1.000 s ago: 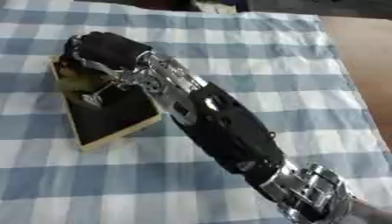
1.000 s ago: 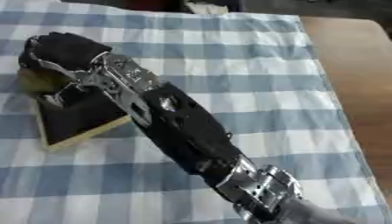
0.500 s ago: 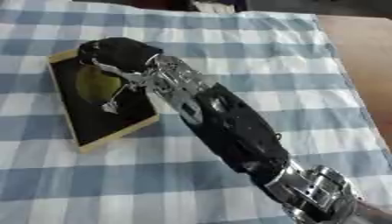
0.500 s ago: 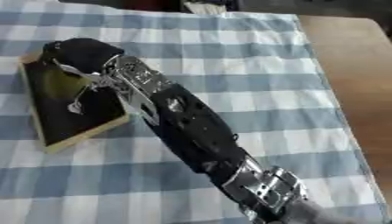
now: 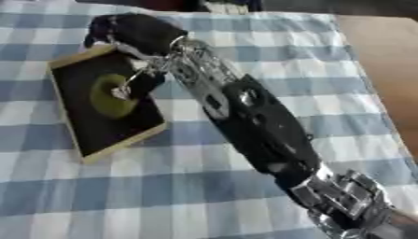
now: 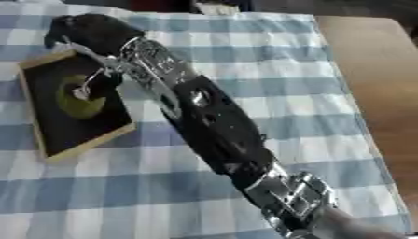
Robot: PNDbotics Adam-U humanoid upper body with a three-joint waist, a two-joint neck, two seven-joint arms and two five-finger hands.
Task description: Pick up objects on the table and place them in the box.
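Lifted back since a moment ago, the right hand [image 5: 135, 35] hangs curled and empty over the box [image 5: 78, 121], uncovering a yellow-green object [image 5: 110, 98] inside; next it seems to need another object.

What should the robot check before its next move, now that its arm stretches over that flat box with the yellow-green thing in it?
1. Yellow-green object lies inside the box: ok.
2. Right hand off the object, over the box's far edge: ok.
3. Fingers empty: cannot tell, they are a dark shape.
4. Box flat on the checked tablecloth: ok.
5. More objects left to pick: none visible on the cloth.
6. Left hand's whereabouts: cannot tell, out of view.
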